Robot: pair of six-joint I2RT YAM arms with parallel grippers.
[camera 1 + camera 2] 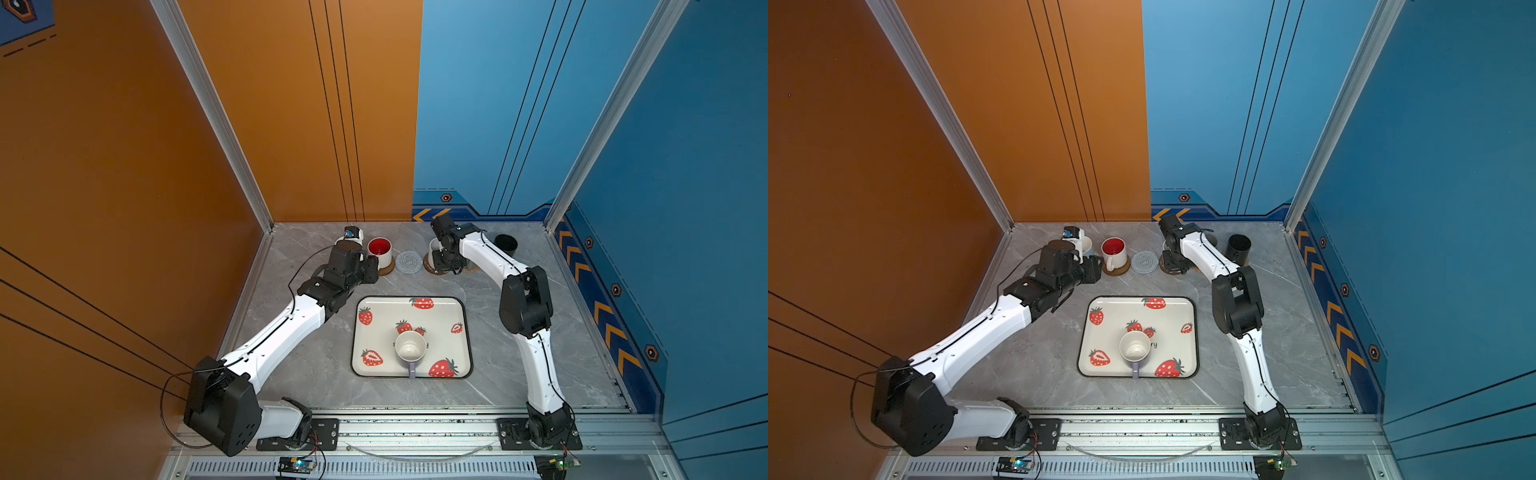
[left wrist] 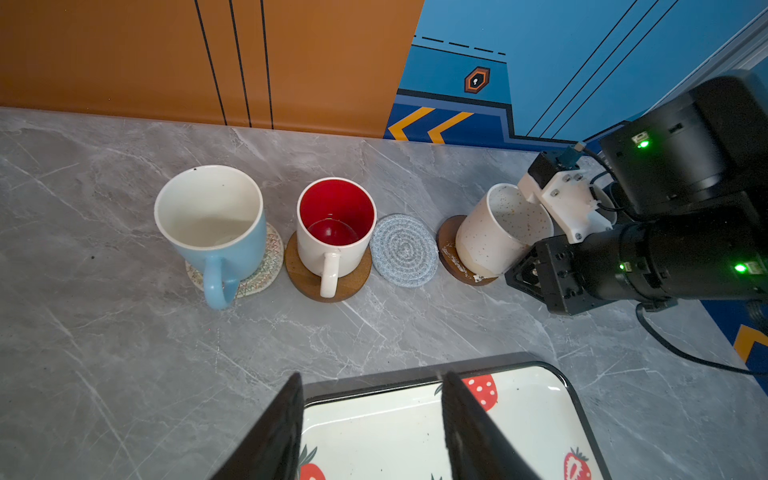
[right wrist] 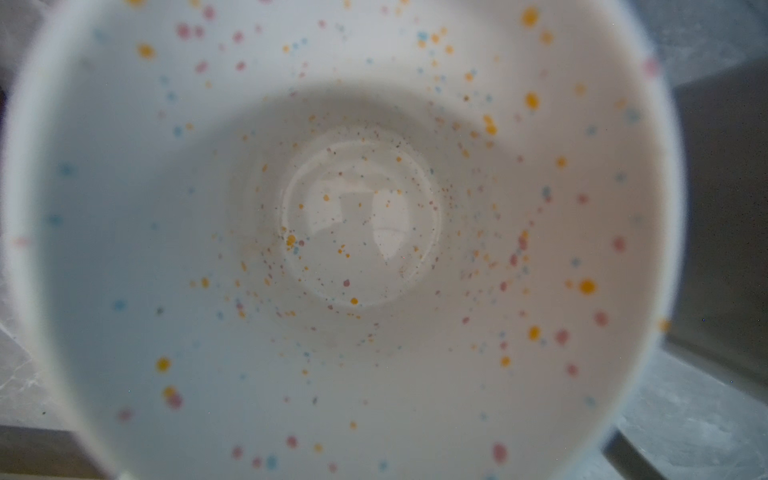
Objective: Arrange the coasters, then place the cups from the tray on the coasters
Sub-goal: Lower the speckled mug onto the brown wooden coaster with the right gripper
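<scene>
At far row, right of centre, right gripper [image 2: 524,266] clamps speckled mug [image 2: 494,237], tilted, low edge on brown wood coaster [image 2: 449,255]; risk: letting go w/ that tilt = mug rocks or tips off disc; left gripper [image 2: 374,428] agape, empty, over tray [image 2: 415,375] far rim.

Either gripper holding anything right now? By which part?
Right gripper is shut on the speckled mug at its rim, arm side; exact contact hidden. Mug is on the brown coaster. Left gripper is open, holding nothing.
</scene>
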